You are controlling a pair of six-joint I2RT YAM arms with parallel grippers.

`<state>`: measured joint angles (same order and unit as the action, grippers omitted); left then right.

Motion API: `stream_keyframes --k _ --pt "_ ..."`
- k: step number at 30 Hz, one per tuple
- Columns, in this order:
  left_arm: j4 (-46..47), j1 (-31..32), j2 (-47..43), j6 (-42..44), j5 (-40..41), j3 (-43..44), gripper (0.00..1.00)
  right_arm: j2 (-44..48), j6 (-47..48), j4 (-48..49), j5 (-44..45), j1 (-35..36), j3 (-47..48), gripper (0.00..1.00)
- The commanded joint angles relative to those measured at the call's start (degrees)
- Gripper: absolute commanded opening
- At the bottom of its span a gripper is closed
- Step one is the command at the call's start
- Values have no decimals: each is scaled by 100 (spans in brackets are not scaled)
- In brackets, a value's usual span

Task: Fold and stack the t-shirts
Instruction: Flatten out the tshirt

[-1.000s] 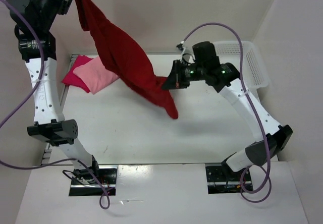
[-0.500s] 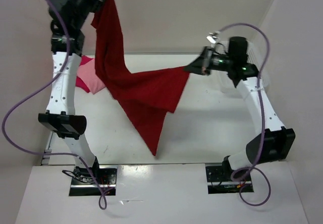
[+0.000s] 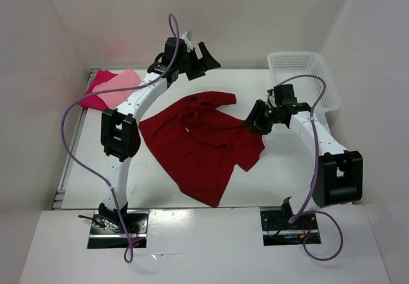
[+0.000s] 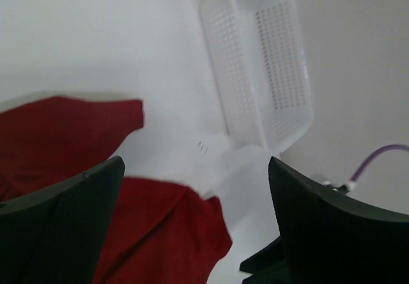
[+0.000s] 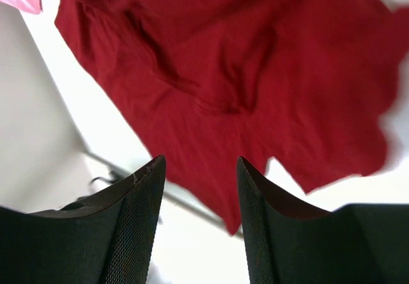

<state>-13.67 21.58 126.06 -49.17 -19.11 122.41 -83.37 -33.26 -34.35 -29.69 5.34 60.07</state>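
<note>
So both arms are done letting go of the dark red t-shirt (image 3: 198, 143): half a second ago it was hanging stretched between them, now it's lying rumpled mid-table. The left gripper (image 3: 203, 63) is hovering at the far side with its jaws wide and empty. The right gripper (image 3: 251, 121) is sitting at the shirt's right edge, gap narrower, gripping nothing, so I'm guessing smoothing and folding are coming next.

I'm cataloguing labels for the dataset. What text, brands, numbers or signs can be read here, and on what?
No readable text anywhere. The dark red shirt and white basket carry no print; faint dark marks on the table by the basket are too small to read.
</note>
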Motion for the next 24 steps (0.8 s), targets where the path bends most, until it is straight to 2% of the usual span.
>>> stream_keyframes --k 1,2,3,4,5,6,7,8,9,11,12,14,15,16,18,19,24 --pt "75 -381 -1220 557 -180 -589 100 138 477 -159 937 563 697 50" --pt "153 -479 -1520 610 -180 -1065 100 68 547 -160 1035 747 760 44" --pt "398 -575 -1845 610 -111 -1610 100 -20 548 -221 1140 1114 873 24" --pt "487 -768 -2501 610 -23 -2181 100 -256 644 -221 1228 1318 927 14" --pt "627 -857 -2847 480 178 -3361 93 -380 810 -221 1229 1703 1058 6" --pt "690 -1058 -3450 417 232 -3947 81 -512 873 -221 1351 1889 1129 6" --pt "595 -1129 -3735 365 285 -4449 58 -783 873 -221 1691 2057 1199 6" --pt "489 -1226 -3973 294 355 -5289 49 -934 1004 -274 1817 2198 1278 9" --pt "393 -1357 -4401 294 512 -5672 43 -1092 1084 -387 1896 2417 1488 22" --pt "103 -1411 -4747 154 514 -6314 38 -1435 1241 -388 1959 2585 1656 37" --pt "6 -1464 -4975 153 592 -6752 38 -1523 1312 -328 1959 2716 1770 44" --pt "-276 -1464 -5178 -4 698 -7089 39 -1839 1382 -327 1959 2831 1989 50" --pt "-337 -1464 -5179 -92 698 -7395 52 -1962 1461 -327 2046 2954 2086 55" --pt "-399 -1534 -5231 -189 698 -7555 59 -2094 1514 -388 2099 3016 2209 57" --pt "-347 -1587 -5232 -549 559 -7871 67 -2428 1585 -388 2248 3191 2456 58" --pt "-268 -1587 -5232 -663 558 -8012 75 -2508 1637 -388 2318 3244 2535 60" --pt "-101 -1587 -5355 -1033 873 -8400 80 -2929 1691 -204 2389 3377 2869 63"
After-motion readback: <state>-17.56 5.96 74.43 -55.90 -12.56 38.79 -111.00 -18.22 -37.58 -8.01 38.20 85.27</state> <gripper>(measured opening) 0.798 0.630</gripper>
